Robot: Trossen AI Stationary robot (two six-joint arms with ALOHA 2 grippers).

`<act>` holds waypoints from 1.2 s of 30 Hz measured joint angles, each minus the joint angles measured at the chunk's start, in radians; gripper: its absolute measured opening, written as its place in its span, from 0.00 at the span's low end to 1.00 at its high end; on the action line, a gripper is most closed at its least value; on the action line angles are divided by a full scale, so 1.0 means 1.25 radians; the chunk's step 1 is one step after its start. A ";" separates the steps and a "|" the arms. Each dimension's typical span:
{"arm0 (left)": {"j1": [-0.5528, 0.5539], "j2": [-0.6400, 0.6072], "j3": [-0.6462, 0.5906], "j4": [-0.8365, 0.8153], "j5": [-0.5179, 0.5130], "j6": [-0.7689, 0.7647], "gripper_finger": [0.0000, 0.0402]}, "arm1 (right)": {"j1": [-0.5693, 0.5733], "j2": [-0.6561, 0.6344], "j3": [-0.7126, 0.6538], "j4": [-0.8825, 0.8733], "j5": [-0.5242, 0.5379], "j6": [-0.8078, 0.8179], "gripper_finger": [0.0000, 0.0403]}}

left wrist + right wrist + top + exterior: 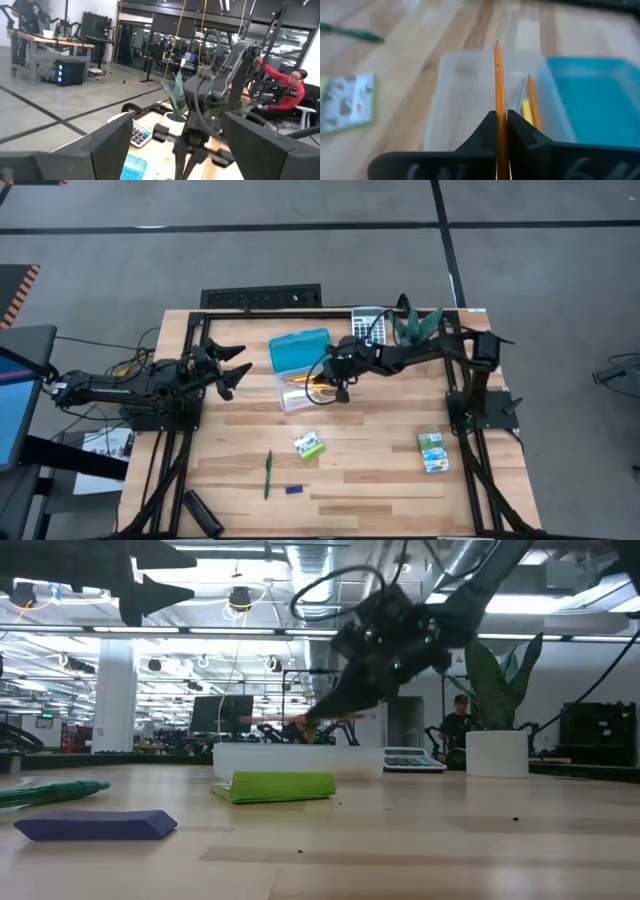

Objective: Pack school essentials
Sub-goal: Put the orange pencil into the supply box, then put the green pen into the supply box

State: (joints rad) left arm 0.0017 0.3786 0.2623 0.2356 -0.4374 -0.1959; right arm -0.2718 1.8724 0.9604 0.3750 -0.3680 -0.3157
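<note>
An open clear box [297, 392] with its blue lid [299, 350] beside it stands mid-table. An orange pencil [532, 102] and something yellow [524, 111] lie inside. My right gripper [340, 387] hangs over the box's right side, shut on another orange pencil [498, 80]. A green-white block [309, 444], a green pen [268, 473], a tiny blue piece [293, 489] and a green-blue packet [432, 452] lie flat on the near half of the table. My left gripper [228, 370] is open above the table's left side, well clear of the box. My right gripper pinches the orange pencil between its two fingers [485, 131], which come slanting down from the table's right. The pencil's shaft [499, 107] runs out ahead along the fingers. Its point [497, 45] is over the clear box, and the pencil is lifted clear [300, 721].
A grey calculator [368, 320] and a potted plant [415, 326] stand at the far edge, right of the box. A black object [202, 515] lies at the near left corner. Bare wood lies between the block and the packet. A person in red [292, 90] sits beyond the table.
</note>
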 joint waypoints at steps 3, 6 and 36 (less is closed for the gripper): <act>0.000 0.000 0.000 0.000 -0.015 0.002 0.75 | 0.000 0.052 -0.001 0.016 -0.002 0.000 0.08; 0.000 0.000 0.000 0.000 -0.032 0.003 0.75 | -0.002 0.090 -0.001 0.035 -0.003 0.000 0.07; -0.001 0.001 0.000 -0.143 0.121 -0.043 0.75 | 0.153 -0.112 -0.001 0.068 0.001 0.184 0.50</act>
State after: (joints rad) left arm 0.0010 0.3798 0.2623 0.0565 -0.2860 -0.2493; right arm -0.0808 1.7323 0.9596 0.4604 -0.3662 -0.0860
